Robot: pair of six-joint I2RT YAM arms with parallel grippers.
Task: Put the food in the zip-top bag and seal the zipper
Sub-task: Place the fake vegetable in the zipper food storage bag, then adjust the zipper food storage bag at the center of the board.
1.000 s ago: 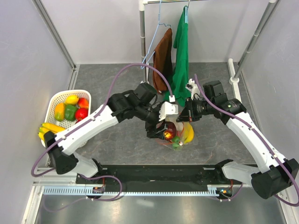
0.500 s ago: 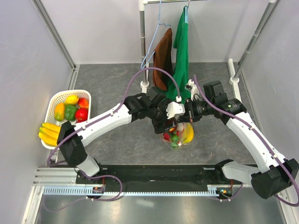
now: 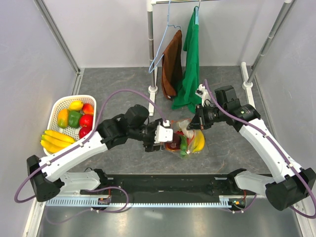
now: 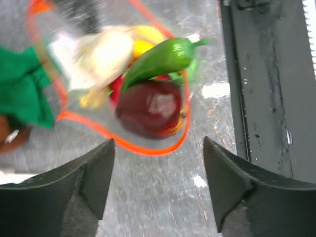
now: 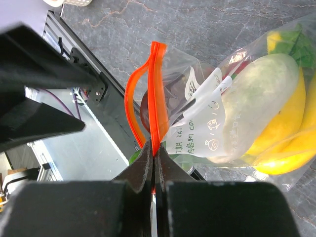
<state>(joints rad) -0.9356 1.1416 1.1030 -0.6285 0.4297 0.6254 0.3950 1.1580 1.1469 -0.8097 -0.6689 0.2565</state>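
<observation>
Right gripper (image 5: 153, 154) pinches the zipper (image 5: 156, 89) at one spot; left gripper (image 4: 159, 165) hangs released, empty. Risk: the zip-top bag (image 5: 207, 116) gapes, so food (image 4: 148, 107) may spill if the pinch slips.

Right gripper (image 5: 153, 151) pinches the zipper (image 5: 157, 91) of the zip-top bag (image 5: 207, 126), food (image 5: 261, 98) inside.

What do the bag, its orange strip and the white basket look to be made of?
Zip-top bag: thin clear plastic film, glossy; it crinkles and the food shows through.
Zipper: red-orange, seemingly stiffer plastic; it holds a curved band.
Basket: white, probably moulded plastic; lattice walls.
</observation>
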